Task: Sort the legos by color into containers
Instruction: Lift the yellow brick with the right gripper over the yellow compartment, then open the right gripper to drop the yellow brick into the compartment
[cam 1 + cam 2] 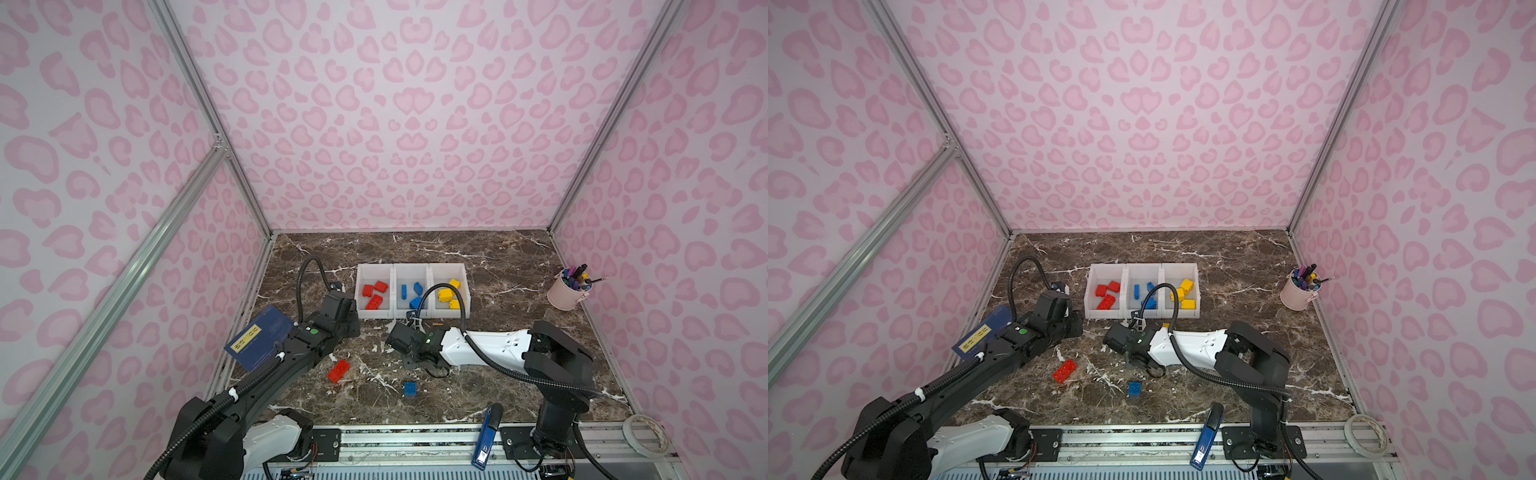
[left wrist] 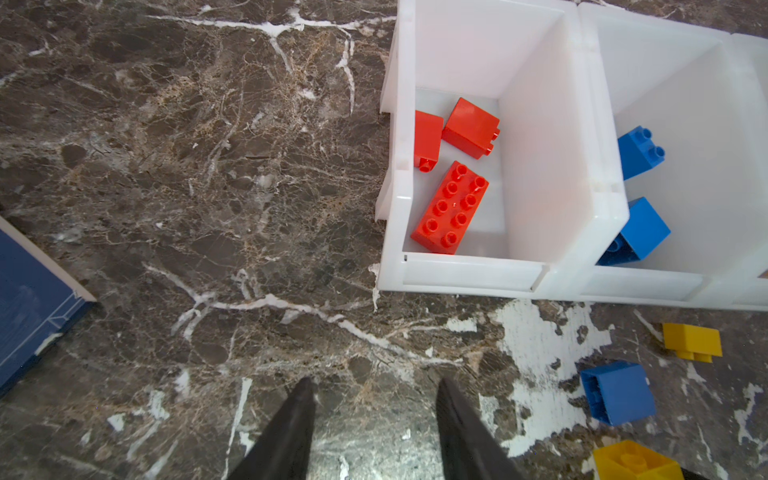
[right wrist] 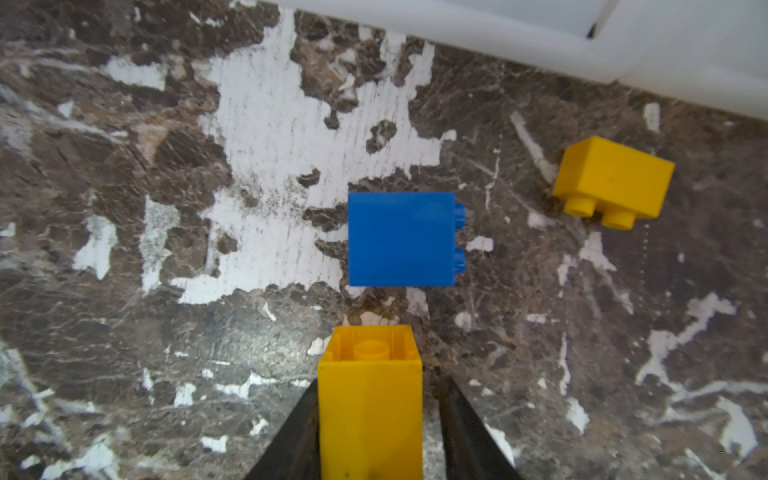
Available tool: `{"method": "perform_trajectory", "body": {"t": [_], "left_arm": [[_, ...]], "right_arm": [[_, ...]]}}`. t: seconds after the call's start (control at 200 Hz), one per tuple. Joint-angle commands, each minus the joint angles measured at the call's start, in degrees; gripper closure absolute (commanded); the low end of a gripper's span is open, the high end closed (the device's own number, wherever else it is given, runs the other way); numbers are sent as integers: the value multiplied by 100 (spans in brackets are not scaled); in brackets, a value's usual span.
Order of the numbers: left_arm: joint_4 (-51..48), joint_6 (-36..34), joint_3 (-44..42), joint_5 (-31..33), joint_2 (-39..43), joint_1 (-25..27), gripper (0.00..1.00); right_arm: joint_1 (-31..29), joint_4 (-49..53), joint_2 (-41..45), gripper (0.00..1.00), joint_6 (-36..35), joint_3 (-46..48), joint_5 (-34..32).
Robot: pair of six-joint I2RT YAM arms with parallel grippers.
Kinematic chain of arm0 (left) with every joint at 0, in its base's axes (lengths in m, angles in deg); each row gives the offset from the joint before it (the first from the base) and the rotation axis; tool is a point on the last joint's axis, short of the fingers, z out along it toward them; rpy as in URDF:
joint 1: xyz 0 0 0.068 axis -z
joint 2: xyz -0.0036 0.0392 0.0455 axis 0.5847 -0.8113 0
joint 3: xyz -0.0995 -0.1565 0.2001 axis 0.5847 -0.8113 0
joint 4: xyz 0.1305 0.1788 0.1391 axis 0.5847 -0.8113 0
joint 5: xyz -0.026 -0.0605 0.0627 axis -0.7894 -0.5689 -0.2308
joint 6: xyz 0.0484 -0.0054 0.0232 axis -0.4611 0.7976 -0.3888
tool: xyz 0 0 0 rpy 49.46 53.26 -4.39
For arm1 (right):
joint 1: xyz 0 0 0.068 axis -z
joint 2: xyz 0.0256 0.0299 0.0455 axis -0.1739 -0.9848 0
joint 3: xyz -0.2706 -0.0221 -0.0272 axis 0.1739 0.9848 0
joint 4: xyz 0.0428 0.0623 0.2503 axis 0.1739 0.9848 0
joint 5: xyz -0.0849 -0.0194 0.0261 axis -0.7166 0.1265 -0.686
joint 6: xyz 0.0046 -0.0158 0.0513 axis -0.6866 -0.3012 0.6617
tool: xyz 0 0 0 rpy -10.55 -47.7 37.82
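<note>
Brick (image 3: 370,407), yellow hollow plastic, betw right fingers (image 3: 295,449)

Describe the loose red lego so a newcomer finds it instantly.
From the row of three white bins, come toward the near edge of the marble table. The red lego lies on bare marble, left of a square blue lego. It is the only red one outside the bins, and oblong.

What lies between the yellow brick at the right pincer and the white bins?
In the right wrist view, a blue brick lies on its side between the yellow brick and the bins, touching neither.
</note>
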Motion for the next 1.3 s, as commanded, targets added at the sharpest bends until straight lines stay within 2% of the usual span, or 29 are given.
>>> {"method": "perform_trajectory", "body": {"t": [0.0, 0.23, 0.46, 0.59, 0.735, 0.89, 1.095, 1.295], "left_arm": [[75, 57, -34, -22, 48, -4, 50], [58, 79, -51, -17, 102, -1, 50], [58, 116, -55, -77, 111, 6, 50], [57, 143, -61, -114, 111, 15, 50], [57, 166, -52, -168, 129, 50, 50], [37, 230, -59, -193, 163, 138, 50], [-107, 392, -134, -57, 314, 339, 50], [-288, 579, -282, 65, 581, 482, 50]], "right_arm": [[-9, -76, -32, 61, 30, 35, -70], [-11, -121, 71, 68, -1, 70, -69], [-2, 130, 397, 69, -95, 62, -297], [194, 413, 764, 69, -392, -39, -483], [863, 468, 1263, 68, -973, -102, -555], [1931, 216, 1403, 68, -1806, -331, -276], [3091, -136, 594, 67, -2552, -1043, 678], [3440, -192, -344, 67, -2831, -1878, 1073]]}}
